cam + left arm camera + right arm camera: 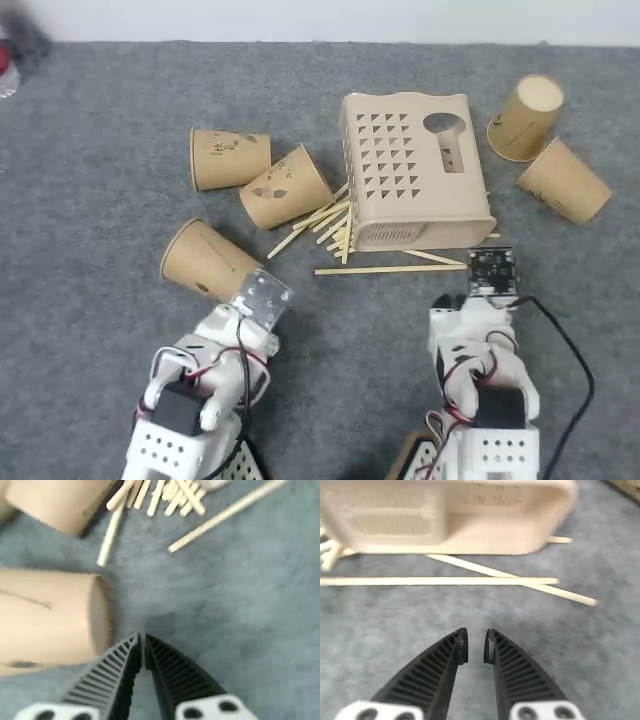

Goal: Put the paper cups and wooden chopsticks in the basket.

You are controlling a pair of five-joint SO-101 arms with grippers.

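Paper cups [228, 158] bear small dark printed marks

Soft even light, faint shadows

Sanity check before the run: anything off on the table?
The beige perforated plastic basket lies tipped over, a perforated wall facing up, so nothing can drop in. Wooden chopsticks are strewn along its edge; tan paper cups lie toppled around it.
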